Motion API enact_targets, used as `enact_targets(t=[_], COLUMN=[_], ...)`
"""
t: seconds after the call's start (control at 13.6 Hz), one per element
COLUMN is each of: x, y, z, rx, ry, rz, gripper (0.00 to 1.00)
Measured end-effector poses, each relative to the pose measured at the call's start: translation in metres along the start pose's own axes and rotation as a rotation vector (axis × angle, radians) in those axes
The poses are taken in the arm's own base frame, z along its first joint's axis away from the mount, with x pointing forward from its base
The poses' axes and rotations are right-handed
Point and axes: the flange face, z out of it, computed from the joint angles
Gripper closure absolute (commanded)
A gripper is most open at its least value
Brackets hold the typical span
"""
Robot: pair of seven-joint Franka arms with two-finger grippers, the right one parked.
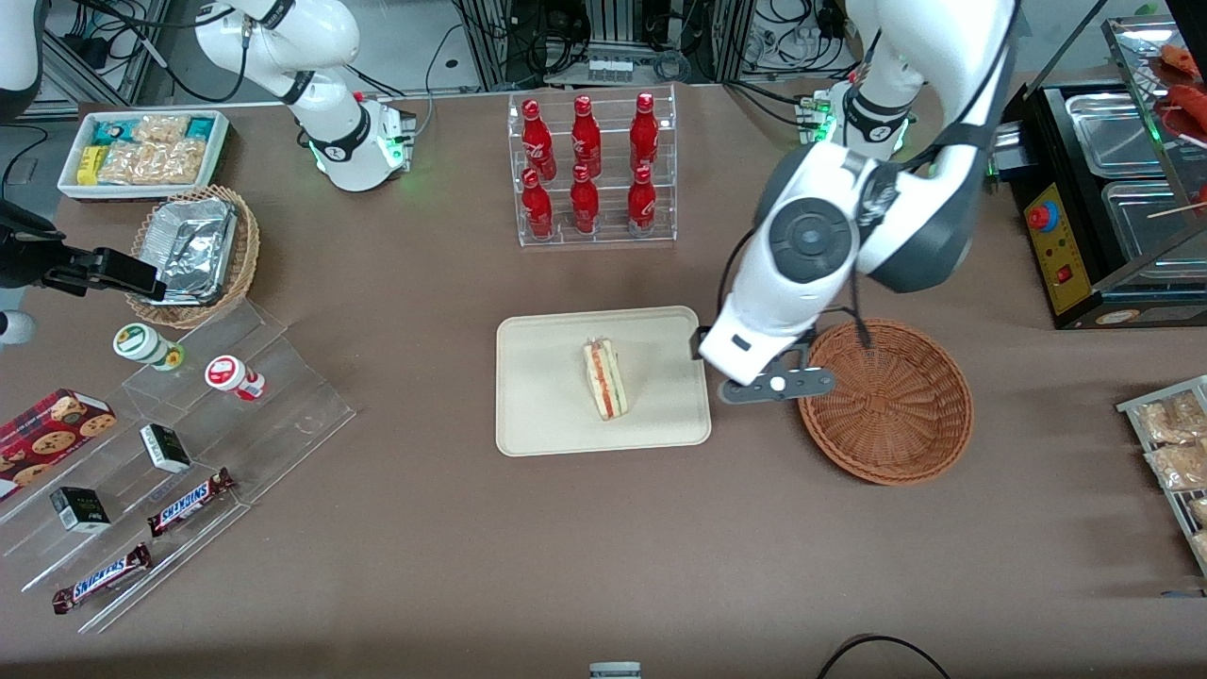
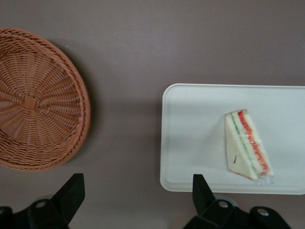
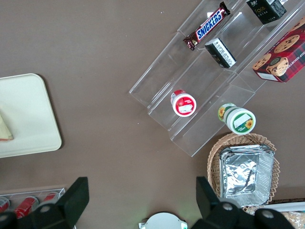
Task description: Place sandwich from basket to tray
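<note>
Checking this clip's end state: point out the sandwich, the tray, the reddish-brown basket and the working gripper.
sandwich (image 1: 605, 379): front view, middle of its filling edge.
tray (image 1: 542, 396): front view, bare floor.
basket (image 1: 886, 401): front view, woven floor.
gripper (image 2: 138, 198): left wrist view, midway between its open fingertips, above the table between basket and tray.

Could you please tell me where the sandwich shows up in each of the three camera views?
Front view: the sandwich lies on the tray, beside the basket.
Left wrist view: sandwich on the tray; the open gripper hovers over bare table.
Right wrist view: only a corner of it.
Shared landmark: the tray.
</note>
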Motion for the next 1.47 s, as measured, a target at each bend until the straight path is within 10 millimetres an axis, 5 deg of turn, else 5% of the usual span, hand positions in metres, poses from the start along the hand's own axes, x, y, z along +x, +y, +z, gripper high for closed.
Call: enact_targets(t=[0.74, 1.25, 1.47], x=[-0.024, -0.024, -0.028], y=[-0.141, -0.218, -0.234], z=[-0.054, -0.081, -0.086], rx=[-0.015, -0.032, -0.035], ry=[-0.076, -0.084, -0.104], rz=[0.122, 0.053, 0.059], gripper=[0.0, 0.0, 0.0])
